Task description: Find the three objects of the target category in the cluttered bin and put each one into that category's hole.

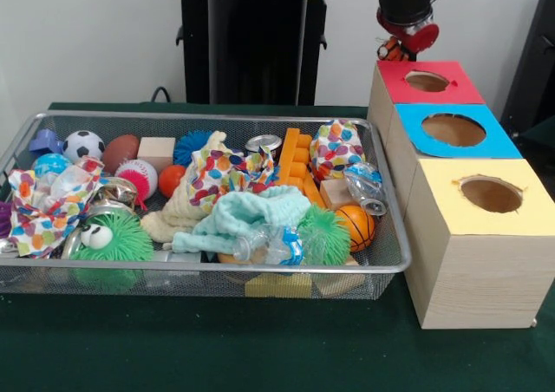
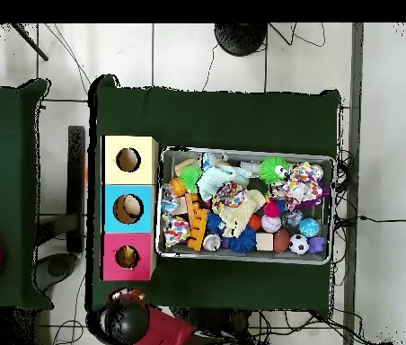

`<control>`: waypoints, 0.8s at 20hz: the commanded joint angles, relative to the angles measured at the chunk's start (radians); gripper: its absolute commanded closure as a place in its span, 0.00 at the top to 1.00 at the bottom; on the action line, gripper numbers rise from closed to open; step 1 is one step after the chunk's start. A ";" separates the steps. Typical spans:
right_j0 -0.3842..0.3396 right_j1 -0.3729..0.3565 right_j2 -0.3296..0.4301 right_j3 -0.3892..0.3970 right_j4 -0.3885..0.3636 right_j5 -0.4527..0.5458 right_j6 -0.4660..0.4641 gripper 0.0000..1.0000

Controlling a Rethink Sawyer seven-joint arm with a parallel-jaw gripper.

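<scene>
One small orange toy (image 1: 395,49) sits clamped in the gripper (image 1: 401,45) just behind the red box (image 1: 425,93), so the drop is in hand; next it should move over that box's hole (image 1: 427,81) and let go.

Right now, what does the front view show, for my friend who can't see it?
A silver wire mesh bin on a green table is crammed with balls, spotted cloths, cans and fuzzy green toys. Beside it stand three wooden boxes with round holes, topped red, blue and yellow. The red robot end effector hangs by the red box, holding something orange.
</scene>
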 commanded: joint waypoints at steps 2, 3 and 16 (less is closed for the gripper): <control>0.039 -0.089 0.015 -0.071 0.076 0.129 0.250 0.00; 0.071 -0.131 -0.020 -0.081 0.095 0.189 0.244 0.00; 0.210 -0.344 -0.305 -0.248 -0.034 0.696 0.378 0.00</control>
